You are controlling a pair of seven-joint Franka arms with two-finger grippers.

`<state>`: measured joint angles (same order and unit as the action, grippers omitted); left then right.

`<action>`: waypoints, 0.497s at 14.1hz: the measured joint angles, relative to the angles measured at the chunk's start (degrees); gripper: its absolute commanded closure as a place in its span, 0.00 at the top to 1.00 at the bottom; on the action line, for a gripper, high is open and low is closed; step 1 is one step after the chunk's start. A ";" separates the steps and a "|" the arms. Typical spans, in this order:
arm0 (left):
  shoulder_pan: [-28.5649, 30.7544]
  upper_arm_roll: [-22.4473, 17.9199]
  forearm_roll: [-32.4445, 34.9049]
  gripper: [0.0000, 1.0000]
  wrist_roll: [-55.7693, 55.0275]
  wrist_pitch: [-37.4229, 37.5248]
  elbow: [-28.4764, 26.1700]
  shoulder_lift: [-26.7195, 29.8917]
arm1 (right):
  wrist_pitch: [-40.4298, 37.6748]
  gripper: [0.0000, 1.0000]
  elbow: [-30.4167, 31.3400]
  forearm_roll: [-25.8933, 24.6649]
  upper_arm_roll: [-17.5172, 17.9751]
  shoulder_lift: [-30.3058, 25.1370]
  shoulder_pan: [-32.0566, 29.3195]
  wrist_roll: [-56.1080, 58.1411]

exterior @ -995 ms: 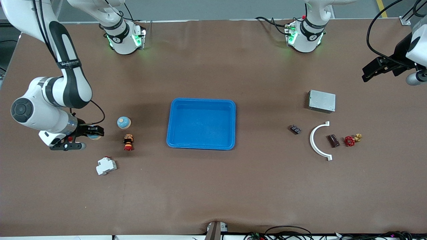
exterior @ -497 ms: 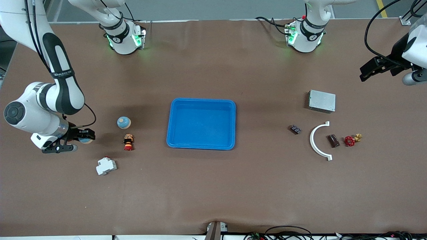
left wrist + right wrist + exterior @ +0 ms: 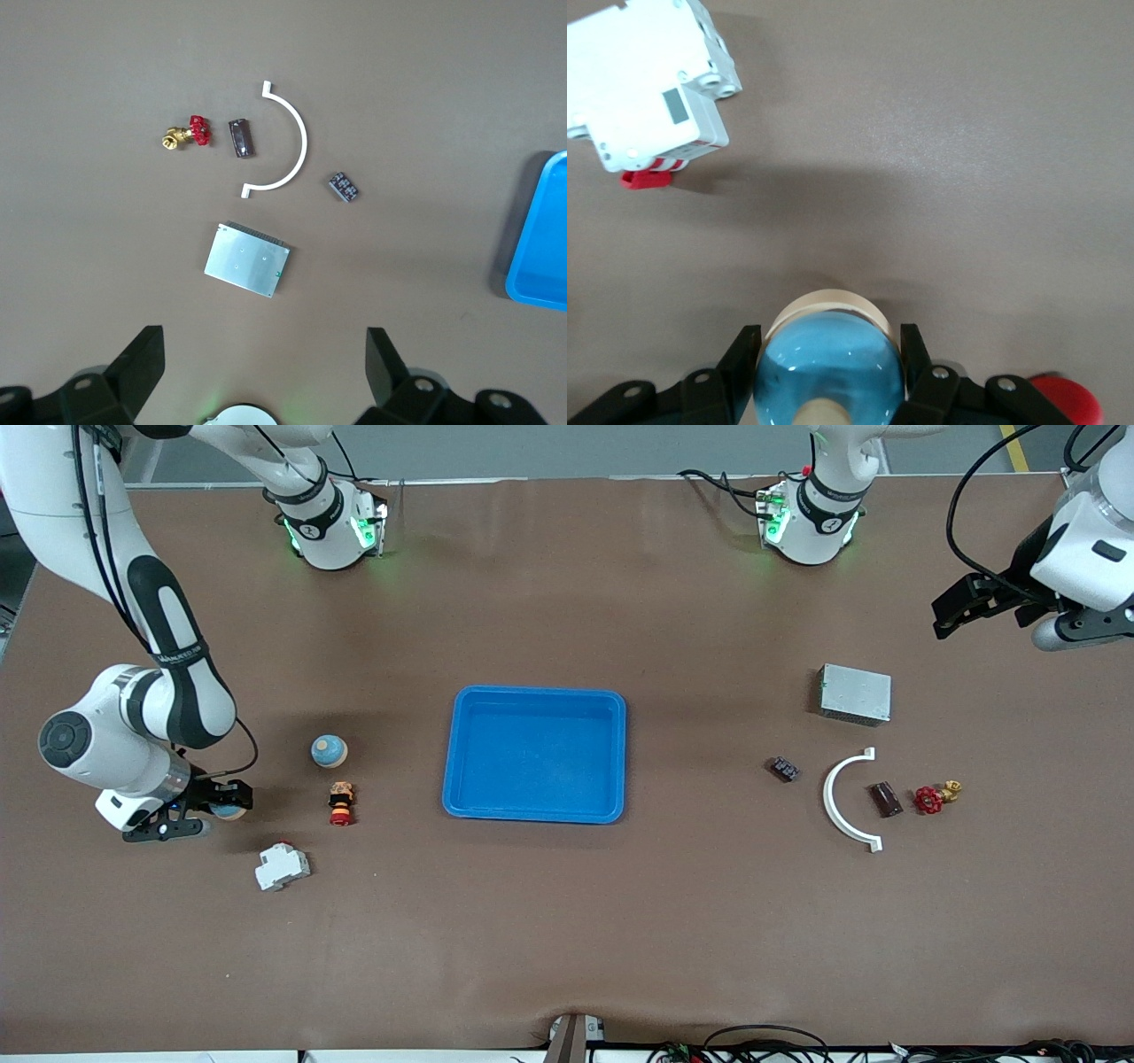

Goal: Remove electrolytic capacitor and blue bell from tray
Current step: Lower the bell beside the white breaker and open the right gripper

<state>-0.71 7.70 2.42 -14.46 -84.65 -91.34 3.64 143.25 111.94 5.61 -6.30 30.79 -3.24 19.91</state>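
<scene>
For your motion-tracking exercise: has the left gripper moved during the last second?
Yes. The left gripper, open, has shifted sideways in the front view, toward the blue tray, judged against the fixed metal box.

Brown table (image 3: 567,921), blue tray (image 3: 535,813) mid, bell (image 3: 329,751), e-stop btn (image 3: 341,802), breaker (image 3: 282,866), metal box (image 3: 854,693), white arc (image 3: 837,808)

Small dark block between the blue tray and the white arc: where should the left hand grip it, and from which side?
Probably across its long sides, straight down from above: the small dark block lies flat and askew, apart from the white arc, so the open left hand should turn to match.
</scene>
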 measured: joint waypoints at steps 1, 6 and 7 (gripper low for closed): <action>0.00 0.24 0.00 1.00 0.00 0.00 -0.01 0.00 | 0.73 0.00 -0.01 0.10 0.07 0.52 0.00 0.00; -0.01 0.49 0.00 1.00 0.00 -0.36 -0.02 0.00 | 2.33 0.00 -0.31 0.76 0.27 1.97 0.00 0.00; -0.01 0.49 0.00 1.00 0.00 -0.72 -0.02 0.00 | 2.40 0.00 -0.41 0.90 0.28 2.13 0.00 0.00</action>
<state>-0.72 8.19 2.42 -14.46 -85.37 -91.36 3.64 145.65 111.54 6.50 -6.02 32.91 -3.24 19.91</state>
